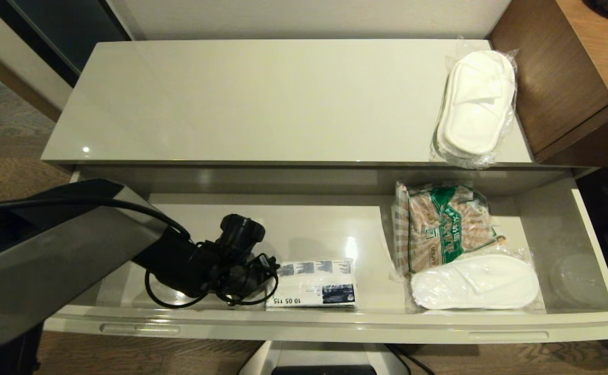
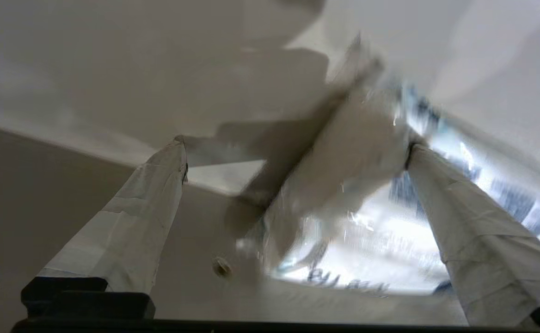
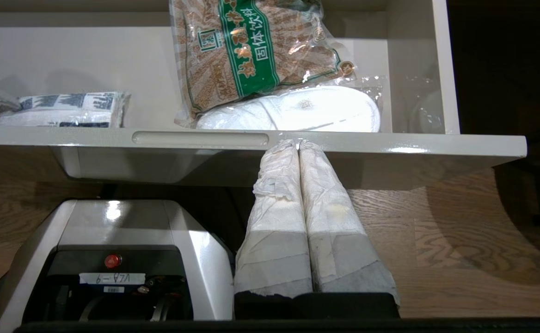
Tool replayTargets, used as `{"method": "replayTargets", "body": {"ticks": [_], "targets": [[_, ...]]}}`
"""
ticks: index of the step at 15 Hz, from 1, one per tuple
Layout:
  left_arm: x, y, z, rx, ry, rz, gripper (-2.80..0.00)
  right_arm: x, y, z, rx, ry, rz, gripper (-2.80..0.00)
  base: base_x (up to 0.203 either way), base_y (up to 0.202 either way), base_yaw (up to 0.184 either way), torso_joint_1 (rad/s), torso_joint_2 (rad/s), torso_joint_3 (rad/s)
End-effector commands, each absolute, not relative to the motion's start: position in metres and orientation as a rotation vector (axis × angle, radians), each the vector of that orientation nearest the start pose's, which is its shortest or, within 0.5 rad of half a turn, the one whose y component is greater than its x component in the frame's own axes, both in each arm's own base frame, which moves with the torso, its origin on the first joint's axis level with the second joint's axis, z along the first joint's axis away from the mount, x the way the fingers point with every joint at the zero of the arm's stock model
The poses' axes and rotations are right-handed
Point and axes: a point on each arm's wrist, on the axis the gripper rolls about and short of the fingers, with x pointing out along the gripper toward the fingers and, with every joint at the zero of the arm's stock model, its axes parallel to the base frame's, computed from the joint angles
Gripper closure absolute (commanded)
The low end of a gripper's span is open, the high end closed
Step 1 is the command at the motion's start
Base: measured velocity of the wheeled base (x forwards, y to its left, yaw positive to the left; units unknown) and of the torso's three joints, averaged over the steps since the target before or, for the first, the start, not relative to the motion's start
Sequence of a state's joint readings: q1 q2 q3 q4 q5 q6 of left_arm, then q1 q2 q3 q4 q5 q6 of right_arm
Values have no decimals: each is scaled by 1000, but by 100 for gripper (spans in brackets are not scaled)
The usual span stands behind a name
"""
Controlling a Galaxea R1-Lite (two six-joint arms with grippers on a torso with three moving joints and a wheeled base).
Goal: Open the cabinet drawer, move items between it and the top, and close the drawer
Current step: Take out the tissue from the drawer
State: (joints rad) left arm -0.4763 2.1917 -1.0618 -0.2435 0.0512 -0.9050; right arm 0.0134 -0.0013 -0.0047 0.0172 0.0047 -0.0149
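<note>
We have the drawer [image 1: 593, 224] pulled out, and we take the tissue pack [image 1: 312, 284] in it as our landmark: it lies flat on the drawer floor against the front wall. Our left gripper [image 2: 297, 152] is down inside the drawer just left of the pack, its jaws spread wide; in the left wrist view one finger [image 2: 464, 217] touches the pack's printed wrap and the other stands clear on bare floor. We judge the pack light, soft and squashy, with a slick film, so we would close across its narrow width near the middle, not on a loose end. Well right of the pack lie a snack bag [image 1: 447, 226] and wrapped slippers [image 1: 475, 282]; a second pair [image 1: 477, 107] sits on the top [image 1: 262, 99], far back and right. Our right gripper [image 3: 299, 144], jaws pressed together and empty, is parked higher than the drawer front.
</note>
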Motion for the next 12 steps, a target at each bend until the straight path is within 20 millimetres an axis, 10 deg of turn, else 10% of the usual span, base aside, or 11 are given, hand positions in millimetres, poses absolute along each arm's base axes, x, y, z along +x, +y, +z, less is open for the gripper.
{"method": "replayTargets", "body": {"ticks": [1,12], "targets": [[336,-181,38,-596,970,8,-280,-24,0,75,-15,-5,18,0,0,0,0,0,0,0],[321,-192,41,-148,906,-141,-280,-24,0,75,-15,-5,18,0,0,0,0,0,0,0]]}}
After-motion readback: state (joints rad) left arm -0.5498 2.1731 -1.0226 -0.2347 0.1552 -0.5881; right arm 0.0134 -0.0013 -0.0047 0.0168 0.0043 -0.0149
